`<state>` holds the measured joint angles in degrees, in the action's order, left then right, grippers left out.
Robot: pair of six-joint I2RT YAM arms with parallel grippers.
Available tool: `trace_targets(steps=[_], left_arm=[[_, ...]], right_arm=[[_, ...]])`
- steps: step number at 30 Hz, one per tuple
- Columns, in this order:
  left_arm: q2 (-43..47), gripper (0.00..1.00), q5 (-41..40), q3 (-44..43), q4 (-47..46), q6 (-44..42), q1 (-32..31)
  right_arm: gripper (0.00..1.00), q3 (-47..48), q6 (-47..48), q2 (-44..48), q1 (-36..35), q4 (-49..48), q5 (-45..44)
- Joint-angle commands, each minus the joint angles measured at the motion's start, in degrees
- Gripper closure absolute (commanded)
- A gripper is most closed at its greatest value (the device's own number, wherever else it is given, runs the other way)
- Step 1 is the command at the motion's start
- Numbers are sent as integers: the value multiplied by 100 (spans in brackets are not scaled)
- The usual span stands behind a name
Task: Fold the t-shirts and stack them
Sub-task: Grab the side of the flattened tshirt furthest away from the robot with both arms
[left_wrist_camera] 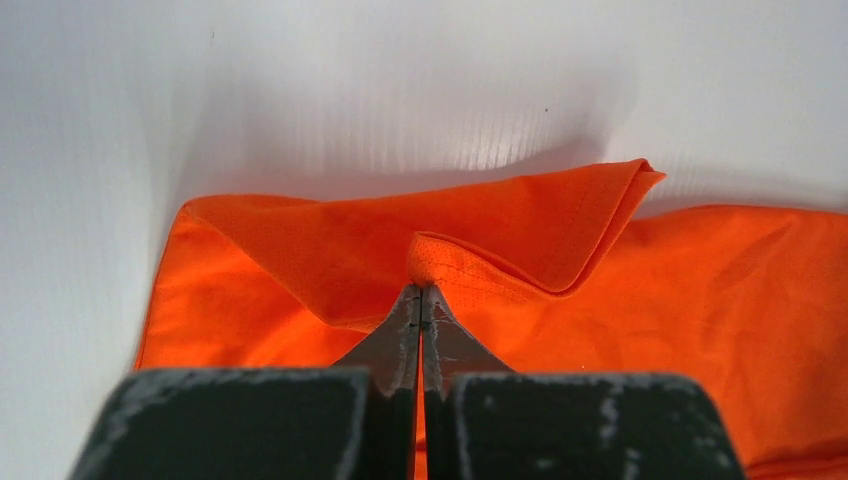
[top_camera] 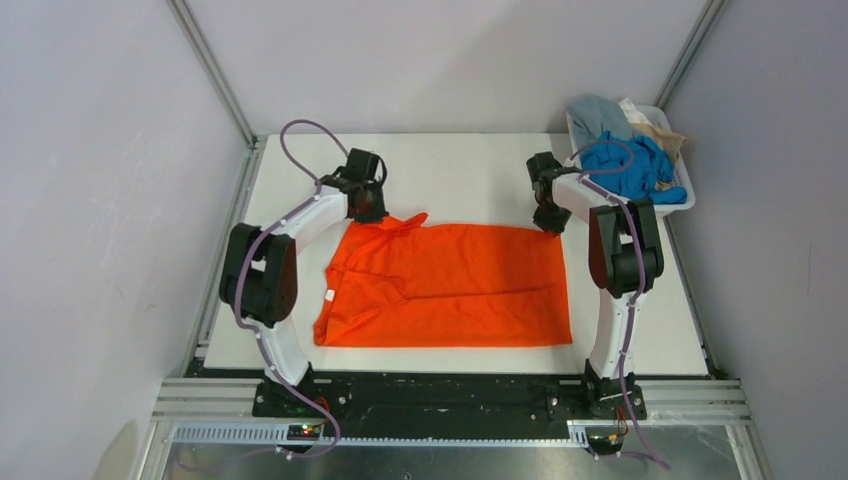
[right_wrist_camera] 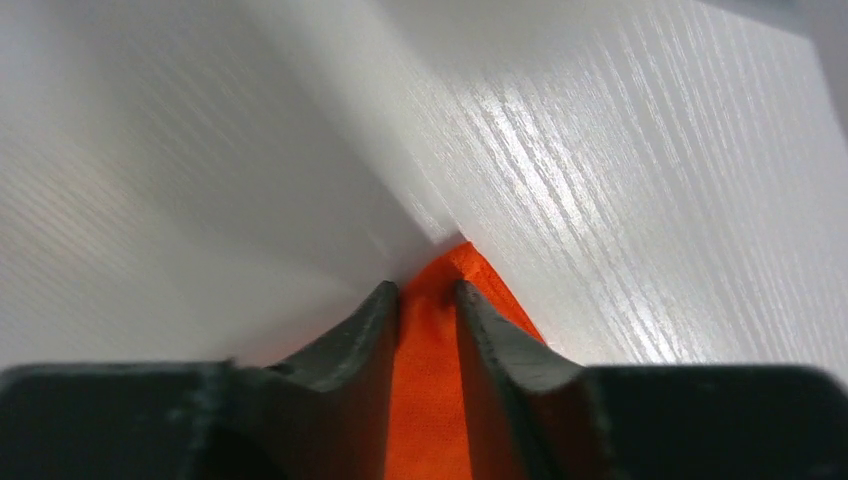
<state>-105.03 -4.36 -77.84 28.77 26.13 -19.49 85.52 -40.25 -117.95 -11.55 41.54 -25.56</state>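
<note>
Where the 2 arm bases stood at the near edge of the table, the orange t-shirt lay just beyond them. It was spread largely flat between the 2 arms, its long side running left to right. Its near edge lay straight and its left end was creased.

At the shirt's far-left corner, the left gripper held the cloth up off the table. The left wrist view showed its fingertips pressed together on a small raised fold of orange fabric, with a folded-over flap just behind.

At the far-right corner, the right gripper was low over the cloth. The right wrist view showed its fingers closing on a narrow strip of the orange fabric. The corner's tip poked out past them onto bare white tabletop.

Farthest off, at the far-right corner of the table, the white basket held 3 other shirts in a loose heap. The blue t-shirt lay nearest, with the grey-blue t-shirt and the beige t-shirt behind it. All 3 were well apart from the orange one.
</note>
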Motion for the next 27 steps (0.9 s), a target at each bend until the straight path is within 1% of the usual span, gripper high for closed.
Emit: trace_targets(steps=[1,2,3,4,5,6,10,16,21,27], left_arm=[[496,100,10,146,-206,88,-20],[553,100,17,195,-210,82,-20],[620,100,17,219,-231,79,-20],[653,100,24,264,-240,88,-20],[715,100,30,289,-249,87,-20],[753,100,31,338,-263,86,-20],[1018,100,47,589,-298,129,-25],[1708,100,-9,1332,-430,275,-156],[2645,100,-274,2225,-479,564,-335],[3953,100,-414,3267,-475,970,-483]], right_arm=[[76,-171,-37,199,15,-149,1],[84,-186,-19,230,7,-187,13],[87,-194,26,282,1,-246,42],[94,-204,65,312,-21,-271,46],[98,-212,90,395,-44,-318,26],[100,-235,132,448,-98,-345,-45],[100,-425,190,872,-305,-340,-212],[100,-900,57,1498,-532,-244,-251],[100,-1266,-78,1996,-810,-47,-458],[100,-1789,-261,2677,-857,105,-581]])
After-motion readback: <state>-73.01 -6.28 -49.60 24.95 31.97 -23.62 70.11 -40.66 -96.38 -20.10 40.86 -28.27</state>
